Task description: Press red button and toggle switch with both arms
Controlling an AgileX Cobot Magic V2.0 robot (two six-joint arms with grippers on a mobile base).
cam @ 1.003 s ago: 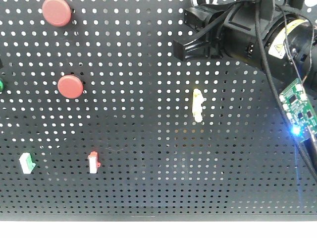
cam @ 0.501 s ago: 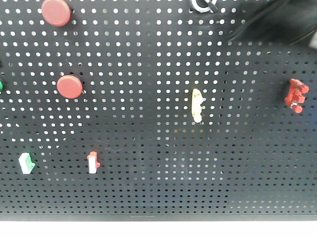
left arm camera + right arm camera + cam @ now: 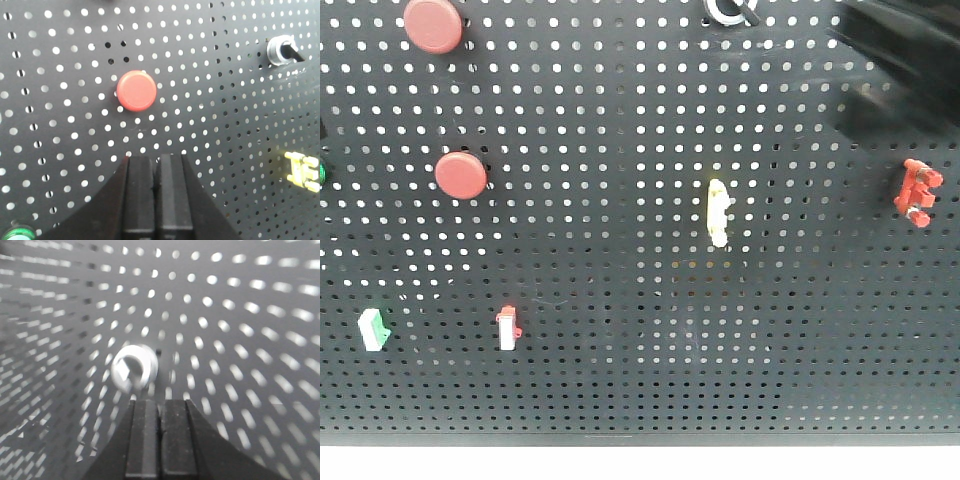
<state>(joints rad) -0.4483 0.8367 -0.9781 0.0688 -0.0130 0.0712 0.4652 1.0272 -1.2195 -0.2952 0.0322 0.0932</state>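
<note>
- Toggle [image 3: 724, 11]: one, at top of board [image 3: 620, 380].
- Red buttons [image 3: 461, 174]: two, both left of toggle.
- Small switches [image 3: 718, 212]: four, all below toggle.
- Left pincer [image 3: 156, 167]: clenched, empty, lower left of toggle, under one button.
- Right pincer [image 3: 160, 410]: clenched, empty, just below toggle; view blurred.

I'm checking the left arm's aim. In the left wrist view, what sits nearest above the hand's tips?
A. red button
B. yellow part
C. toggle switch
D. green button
A: the red button sits just above the tips of the shut left hand in that view, while the toggle switch is far off at the upper right.
</note>
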